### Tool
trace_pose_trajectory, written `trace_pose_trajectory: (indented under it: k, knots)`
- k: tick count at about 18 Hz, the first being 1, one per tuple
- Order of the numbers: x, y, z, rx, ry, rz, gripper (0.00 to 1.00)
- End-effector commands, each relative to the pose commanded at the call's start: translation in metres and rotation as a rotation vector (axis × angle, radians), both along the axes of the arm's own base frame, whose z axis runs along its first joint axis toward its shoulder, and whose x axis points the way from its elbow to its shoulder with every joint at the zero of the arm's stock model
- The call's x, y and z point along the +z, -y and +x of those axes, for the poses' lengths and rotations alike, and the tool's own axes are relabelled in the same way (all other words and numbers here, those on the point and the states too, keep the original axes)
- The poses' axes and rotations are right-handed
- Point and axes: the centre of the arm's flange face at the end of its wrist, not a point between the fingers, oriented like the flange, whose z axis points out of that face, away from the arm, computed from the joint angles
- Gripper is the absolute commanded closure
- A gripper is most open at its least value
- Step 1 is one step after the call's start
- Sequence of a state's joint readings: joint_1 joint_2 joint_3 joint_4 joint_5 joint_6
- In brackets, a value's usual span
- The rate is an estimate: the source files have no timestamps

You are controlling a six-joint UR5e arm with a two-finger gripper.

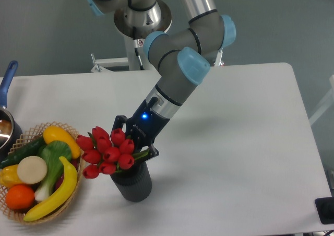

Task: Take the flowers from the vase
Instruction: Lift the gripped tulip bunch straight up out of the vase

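The flowers (107, 151), a bunch of red tulip buds with green leaves, lean to the left out of the vase (132, 184), a small dark grey ribbed pot near the table's front. My gripper (136, 153) reaches down from the upper right and sits right at the bunch, just above the vase's rim. One dark finger shows behind the buds at the upper left, another at the right by the stems. The stems pass between the fingers, but the buds hide the contact. I cannot tell whether the jaws are closed on them.
A wicker basket (32, 132) with a banana, an orange, a cucumber and other fruit and vegetables stands just left of the vase. A pot with a blue handle (8, 82) sits at the left edge. A dark object (326, 210) is at the table's front right corner.
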State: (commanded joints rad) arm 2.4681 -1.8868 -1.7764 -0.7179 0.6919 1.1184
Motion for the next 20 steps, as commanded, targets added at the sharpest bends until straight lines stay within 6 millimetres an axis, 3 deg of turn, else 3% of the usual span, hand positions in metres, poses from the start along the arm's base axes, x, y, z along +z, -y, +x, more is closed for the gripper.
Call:
trace_pose_trajectory:
  k: [8,12,20]
  knots:
    - [0.021,0.011,-0.02,0.05,0.055,0.055,0.58]
    - [0.053,0.01,-0.027,0.108,0.113,0.077,0.57]
    - [0.094,0.012,-0.037,0.193,0.182,0.092,0.57]
